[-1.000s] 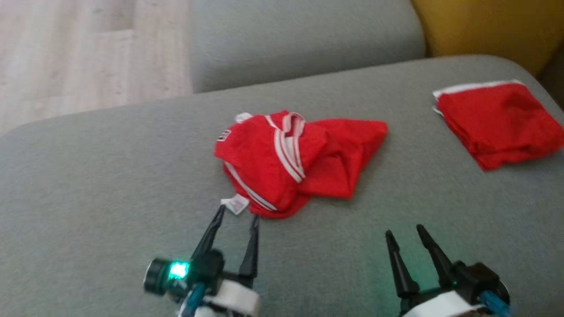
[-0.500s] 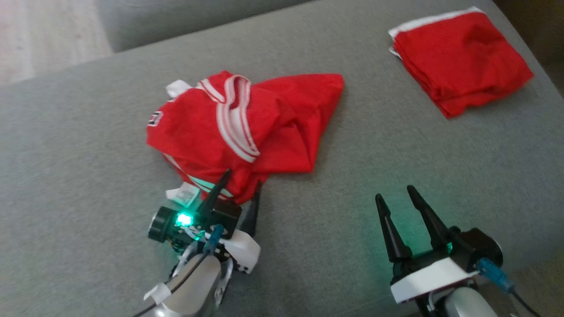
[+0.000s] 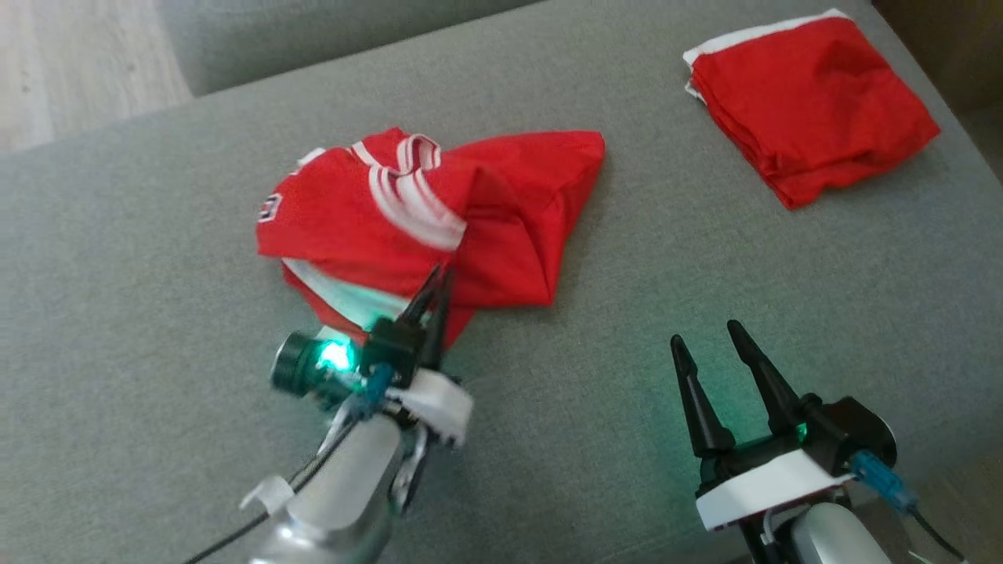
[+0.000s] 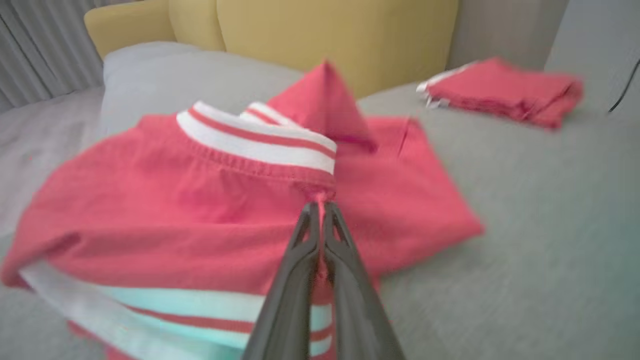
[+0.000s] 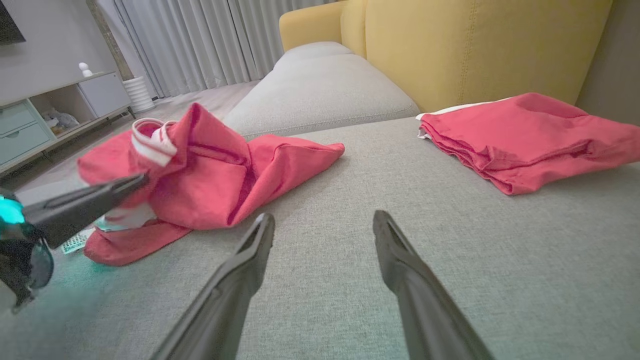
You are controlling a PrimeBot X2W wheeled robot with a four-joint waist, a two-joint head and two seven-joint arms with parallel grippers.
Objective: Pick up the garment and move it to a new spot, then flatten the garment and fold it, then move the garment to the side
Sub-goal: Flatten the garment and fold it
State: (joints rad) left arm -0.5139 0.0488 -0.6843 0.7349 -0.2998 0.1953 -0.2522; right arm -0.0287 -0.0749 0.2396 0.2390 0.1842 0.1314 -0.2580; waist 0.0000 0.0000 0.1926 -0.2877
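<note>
The garment [image 3: 439, 211] is a crumpled red piece with white striped trim, lying on the grey sofa cushion [image 3: 157, 258]. My left gripper [image 3: 437, 276] is shut on the garment's near edge, pinching red cloth just below the striped band [image 4: 260, 142]. The wrist view shows that left gripper [image 4: 318, 204] with both fingers pressed together on the fabric of the garment [image 4: 165, 200]. My right gripper [image 3: 705, 333] hovers open over bare cushion to the right, nothing between its fingers. From the right wrist, the right gripper [image 5: 325, 222] faces the garment [image 5: 215, 170] at the left.
A second red garment [image 3: 807, 102], folded, lies at the far right of the cushion, also seen as the folded garment [image 5: 525, 137]. Another grey cushion [image 5: 320, 85] and a yellow backrest [image 5: 475, 45] stand behind. Wooden floor [image 3: 70, 63] lies beyond the sofa's left edge.
My left gripper moved forward onto the garment's near edge and closed on the cloth. The head camera tilted down early on. The right gripper stayed open and still.
</note>
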